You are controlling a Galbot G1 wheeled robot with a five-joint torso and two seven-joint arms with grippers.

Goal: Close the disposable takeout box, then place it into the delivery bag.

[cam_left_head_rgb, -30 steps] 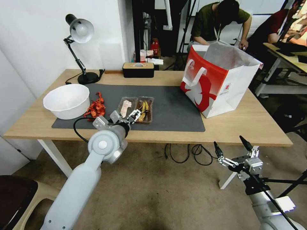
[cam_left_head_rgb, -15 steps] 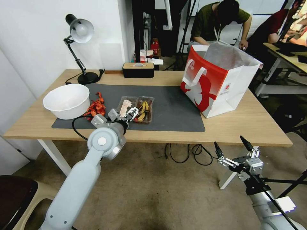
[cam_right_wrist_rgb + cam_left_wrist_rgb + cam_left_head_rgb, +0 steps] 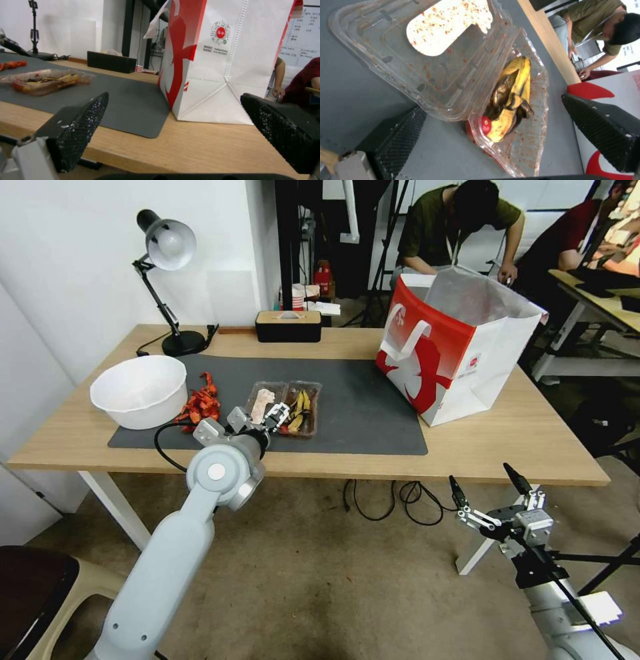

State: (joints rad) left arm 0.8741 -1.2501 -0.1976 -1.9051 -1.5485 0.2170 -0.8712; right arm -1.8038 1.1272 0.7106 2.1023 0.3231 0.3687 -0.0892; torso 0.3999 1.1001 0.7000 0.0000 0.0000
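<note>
**Mia:** Where is the left arm?

**Tom:** It reaches up from low on the robot's left side. Its big round joint sits just under the front edge of the table [image 3: 507, 447]. The wrist bends over the edge, and the left pincer [image 3: 275, 416] hangs over the near end of the disposable takeout box [image 3: 285, 408].

**Mia:** Is that pincer squeezing anything?

**Tom:** No. Its two black fingers [image 3: 400, 140] are spread wide apart, one on each side of the box's near end. Nothing is caught between them.

**Mia:** How does the box look?

**Tom:** It lies open on the dark mat [image 3: 360, 407]. One half holds a pale pink piece [image 3: 446, 22]. The other half holds a yellow-brown banana peel [image 3: 511, 100] and something small and red [image 3: 485, 124]. In the left wrist view the pink half looks tipped up a little at the hinge.

**Mia:** And the bag?

**Tom:** The delivery bag [image 3: 453, 347] stands upright at the right end of the mat, well apart from the box. Its top is open.

**Mia:** What about the other arm?

**Tom:** The right pincer [image 3: 489, 488] waits low, below the table's front edge on the right. Its fingers are apart too, and they hold nothing.

**Mia:** Anything else there?

**Tom:** A white bowl [image 3: 140, 390] sits at the left end of the mat, with some orange-red bits [image 3: 199, 407] beside it.
</note>
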